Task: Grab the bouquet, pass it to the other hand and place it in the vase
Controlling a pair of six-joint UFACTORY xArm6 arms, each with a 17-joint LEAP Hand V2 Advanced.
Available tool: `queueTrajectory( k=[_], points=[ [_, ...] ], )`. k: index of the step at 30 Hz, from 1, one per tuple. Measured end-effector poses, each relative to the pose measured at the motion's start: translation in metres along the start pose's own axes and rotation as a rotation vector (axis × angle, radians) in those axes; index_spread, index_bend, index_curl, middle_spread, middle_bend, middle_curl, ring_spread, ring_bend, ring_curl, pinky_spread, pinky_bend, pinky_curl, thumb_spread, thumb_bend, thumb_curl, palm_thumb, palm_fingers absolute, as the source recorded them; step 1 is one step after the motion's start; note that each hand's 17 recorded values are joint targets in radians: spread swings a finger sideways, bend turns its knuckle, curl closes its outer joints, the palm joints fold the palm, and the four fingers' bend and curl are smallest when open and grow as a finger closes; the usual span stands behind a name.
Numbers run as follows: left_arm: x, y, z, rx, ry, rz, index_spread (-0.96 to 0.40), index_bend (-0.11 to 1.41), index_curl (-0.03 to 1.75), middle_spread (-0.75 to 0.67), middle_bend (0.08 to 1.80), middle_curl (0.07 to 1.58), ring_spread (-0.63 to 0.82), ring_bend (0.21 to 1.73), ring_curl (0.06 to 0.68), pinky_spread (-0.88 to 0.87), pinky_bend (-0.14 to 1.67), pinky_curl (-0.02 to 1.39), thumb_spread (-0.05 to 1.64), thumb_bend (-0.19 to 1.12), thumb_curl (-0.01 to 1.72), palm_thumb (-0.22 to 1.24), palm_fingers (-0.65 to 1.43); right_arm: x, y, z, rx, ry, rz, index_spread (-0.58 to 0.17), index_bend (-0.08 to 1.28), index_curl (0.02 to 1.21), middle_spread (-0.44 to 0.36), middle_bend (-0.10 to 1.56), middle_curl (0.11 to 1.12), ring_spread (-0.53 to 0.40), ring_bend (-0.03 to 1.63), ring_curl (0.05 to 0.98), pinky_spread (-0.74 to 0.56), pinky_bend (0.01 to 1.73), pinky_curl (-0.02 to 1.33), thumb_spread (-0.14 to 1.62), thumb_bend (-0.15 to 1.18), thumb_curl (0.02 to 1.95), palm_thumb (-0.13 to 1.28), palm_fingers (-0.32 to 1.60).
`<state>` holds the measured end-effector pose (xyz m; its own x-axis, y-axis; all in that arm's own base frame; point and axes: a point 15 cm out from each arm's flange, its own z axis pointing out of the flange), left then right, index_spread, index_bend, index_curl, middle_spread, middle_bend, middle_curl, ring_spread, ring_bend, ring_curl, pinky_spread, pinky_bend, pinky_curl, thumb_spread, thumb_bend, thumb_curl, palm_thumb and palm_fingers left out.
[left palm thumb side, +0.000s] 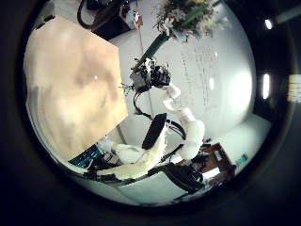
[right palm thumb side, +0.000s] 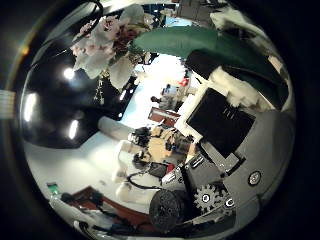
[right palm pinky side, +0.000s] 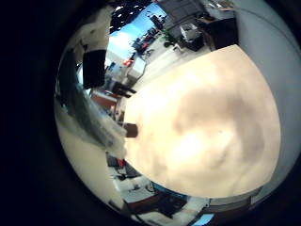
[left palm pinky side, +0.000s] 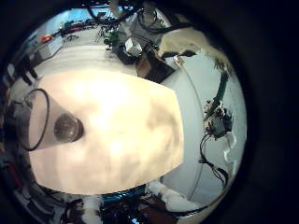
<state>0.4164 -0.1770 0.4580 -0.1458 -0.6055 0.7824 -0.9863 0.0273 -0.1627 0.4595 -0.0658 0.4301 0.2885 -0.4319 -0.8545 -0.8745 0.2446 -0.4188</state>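
Right hand (left palm thumb side: 150,75) is seen from the left palm raised well above the surface (left palm thumb side: 75,75), its fingers closed round the green stems of the bouquet (right palm thumb side: 110,40), whose pale blooms are held up in the air. The surface is bare apart from the clear glass vase (left palm pinky side: 37,117), which is standing upright near one edge and appears empty. The pick-up is judged done: the bouquet is off the surface and carried by the right hand. The pass to the left hand is judged not yet made, and the placing in the vase is left. The left hand is empty.
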Motion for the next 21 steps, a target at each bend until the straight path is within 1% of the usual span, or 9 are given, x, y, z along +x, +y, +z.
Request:
queueTrajectory(
  k=[4,9,12,17,21],
  points=[
    [0.014,-0.006,-0.001,0.018,0.086,-0.013,0.04,0.17,0.38,0.16,0.25,0.42,0.28,0.75,0.15,0.26,0.82,0.0,0.98,-0.03,0.31,0.11,0.25,-0.031,0.005,0.02,-0.04,-0.088,-0.046,-0.211,1.18,0.86,-0.105,1.41,0.72,-0.179,1.46,0.68,-0.2,1.21,0.91,0.82,0.01,1.27,1.18,1.15],
    [0.032,-0.014,-0.002,0.034,0.199,-0.025,0.05,0.17,0.37,0.17,0.26,0.42,0.29,0.76,0.155,0.25,0.83,0.0,0.96,-0.03,0.32,0.13,0.25,-0.06,0.014,0.043,-0.086,-0.146,-0.092,-0.209,1.18,0.86,-0.106,1.41,0.72,-0.179,1.47,0.681,-0.2,1.21,0.92,0.83,0.0,1.28,1.18,1.15],
    [0.038,-0.019,-0.007,0.041,0.265,-0.031,0.06,0.17,0.37,0.17,0.27,0.42,0.29,0.76,0.158,0.24,0.84,0.0,0.96,-0.03,0.32,0.15,0.24,-0.067,0.025,0.056,-0.112,-0.172,-0.097,-0.209,1.18,0.85,-0.106,1.41,0.72,-0.179,1.47,0.681,-0.2,1.2,0.93,0.83,0.0,1.29,1.18,1.15],
    [0.041,-0.018,-0.009,-0.001,0.356,-0.058,0.07,0.17,0.36,0.18,0.28,0.42,0.29,0.76,0.162,0.24,0.85,0.0,0.95,-0.03,0.32,0.16,0.24,-0.081,0.047,0.082,-0.179,-0.242,-0.098,-0.208,1.19,0.85,-0.106,1.41,0.72,-0.179,1.47,0.681,-0.2,1.2,0.95,0.83,0.0,1.3,1.18,1.15],
    [0.05,-0.013,-0.01,-0.036,0.426,-0.068,0.07,0.17,0.36,0.18,0.29,0.42,0.3,0.77,0.164,0.24,0.85,0.0,0.95,-0.03,0.32,0.17,0.23,-0.088,0.063,0.095,-0.209,-0.274,-0.102,-0.207,1.19,0.85,-0.106,1.41,0.72,-0.179,1.47,0.681,-0.21,1.19,0.96,0.83,0.0,1.31,1.18,1.15]
  ],
)
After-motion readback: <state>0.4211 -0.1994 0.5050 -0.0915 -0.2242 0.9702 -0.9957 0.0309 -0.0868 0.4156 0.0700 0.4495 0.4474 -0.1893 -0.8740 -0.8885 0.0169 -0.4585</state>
